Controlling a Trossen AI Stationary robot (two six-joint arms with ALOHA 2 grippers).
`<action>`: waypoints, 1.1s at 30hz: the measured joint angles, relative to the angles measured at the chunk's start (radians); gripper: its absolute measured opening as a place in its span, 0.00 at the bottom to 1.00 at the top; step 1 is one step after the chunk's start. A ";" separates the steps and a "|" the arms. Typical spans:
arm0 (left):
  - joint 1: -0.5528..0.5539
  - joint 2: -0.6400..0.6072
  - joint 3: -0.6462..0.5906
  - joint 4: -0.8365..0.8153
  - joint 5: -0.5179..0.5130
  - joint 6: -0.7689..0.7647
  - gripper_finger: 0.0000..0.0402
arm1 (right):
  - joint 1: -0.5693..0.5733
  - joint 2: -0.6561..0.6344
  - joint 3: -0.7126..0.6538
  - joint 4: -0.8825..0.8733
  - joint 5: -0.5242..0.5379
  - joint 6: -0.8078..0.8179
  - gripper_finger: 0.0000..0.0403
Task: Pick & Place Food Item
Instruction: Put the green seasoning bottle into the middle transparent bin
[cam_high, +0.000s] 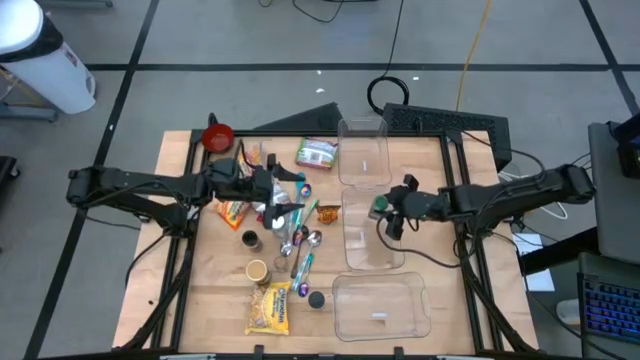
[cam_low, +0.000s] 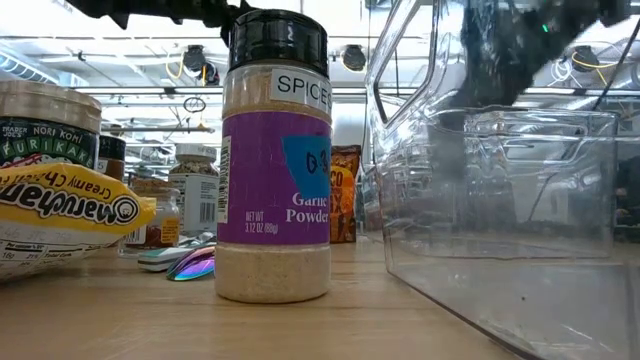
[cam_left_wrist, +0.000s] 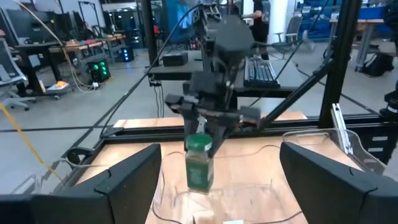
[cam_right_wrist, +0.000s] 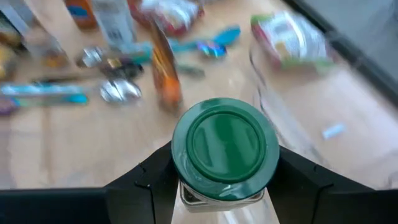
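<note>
From above, the right gripper (cam_high: 383, 207) is holding a green-lidded jar (cam_high: 379, 205) right of centre of the frame, over the middle one of three clear containers (cam_high: 372, 250), while the left gripper (cam_high: 285, 192) is hovering with its fingers apart over the clutter of packets and cutlery left of centre on the bench (cam_high: 215, 290).

At bench height, a garlic powder bottle (cam_low: 274, 160) is filling the middle of the frame, with a clear container's wall (cam_low: 520, 190) at the right.

From the left wrist, the jar (cam_left_wrist: 199, 162) is hanging at centre frame, gripped near its lid, above the container's rim (cam_left_wrist: 273, 149).

From the right wrist, the fingers (cam_right_wrist: 146, 180) are clamping the jar just under its green lid (cam_right_wrist: 225, 148) in the lower middle.

The likely trouble: released too high or tilted, the jar could tip over inside the container, or clip its rim.
</note>
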 joint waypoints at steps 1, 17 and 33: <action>0.000 0.000 0.000 0.002 0.000 0.000 0.83 | -0.007 0.001 -0.014 0.000 -0.002 0.004 0.46; 0.000 0.011 0.000 0.018 -0.026 -0.003 0.83 | -0.069 0.016 -0.177 0.190 -0.036 0.006 0.46; 0.000 0.011 0.000 0.019 -0.026 -0.007 0.84 | -0.069 0.024 -0.220 0.236 -0.029 0.020 0.52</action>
